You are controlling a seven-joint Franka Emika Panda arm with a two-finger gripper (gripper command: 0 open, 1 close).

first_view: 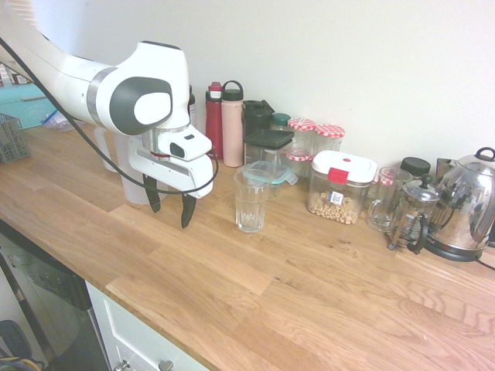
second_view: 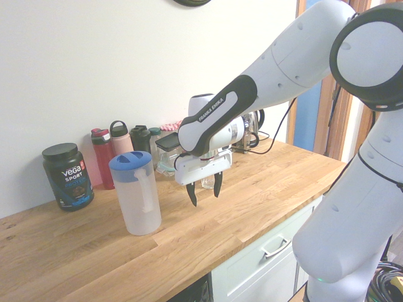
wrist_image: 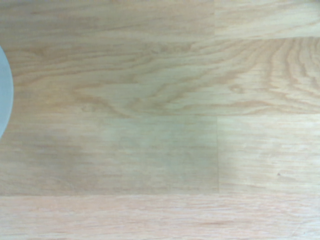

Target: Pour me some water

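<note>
Hovering above the desk [first_view: 255,286], our hand [first_view: 170,209] hangs released and empty between the jug [second_view: 136,195] and the glass [first_view: 251,199].

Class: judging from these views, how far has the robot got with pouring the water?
Done: nothing visible; the pitcher stands upright on the counter. In hand: nothing; the gripper hangs open between pitcher and glass. Left: grasp the pitcher, tip it over the glass. Any water level is too faint to tell.
</note>
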